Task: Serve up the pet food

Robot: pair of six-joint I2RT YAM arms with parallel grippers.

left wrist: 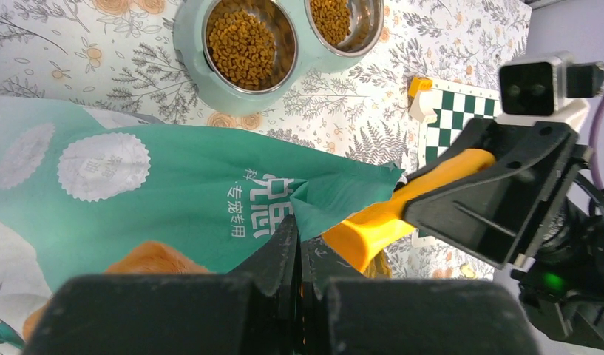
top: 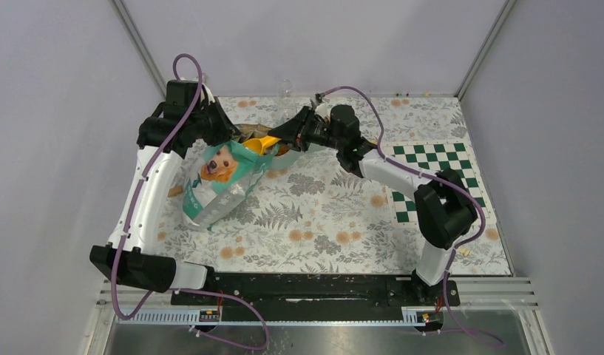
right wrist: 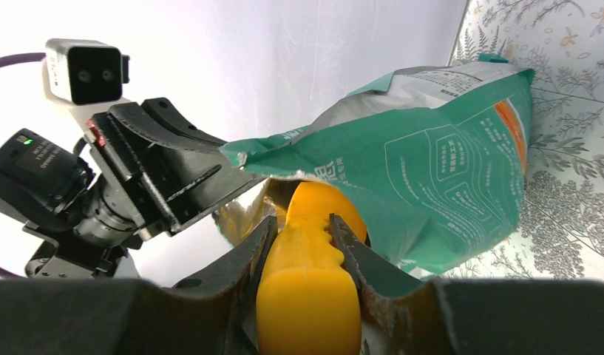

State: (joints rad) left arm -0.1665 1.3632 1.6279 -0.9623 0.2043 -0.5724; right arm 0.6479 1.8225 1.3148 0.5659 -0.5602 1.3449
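The pet food (left wrist: 243,46) is brown kibble filling two steel bowls in a teal stand (left wrist: 186,46); the second bowl's kibble (left wrist: 332,18) is at the top edge. The teal-and-white bag (top: 221,181) leans upright left of centre. My left gripper (left wrist: 299,237) is shut on the bag's top edge (left wrist: 336,194) and holds the mouth up. My right gripper (right wrist: 304,225) is shut on the handle of the orange scoop (right wrist: 306,288). The scoop's head goes into the bag's mouth and is still visible in the top view. In the top view the scoop (top: 263,144) sits between both grippers.
A green-and-white checkered mat (top: 432,177) lies on the floral tablecloth (top: 321,214) at the right. A small white-and-orange block (left wrist: 421,100) sits at its corner. Enclosure walls close the back and sides.
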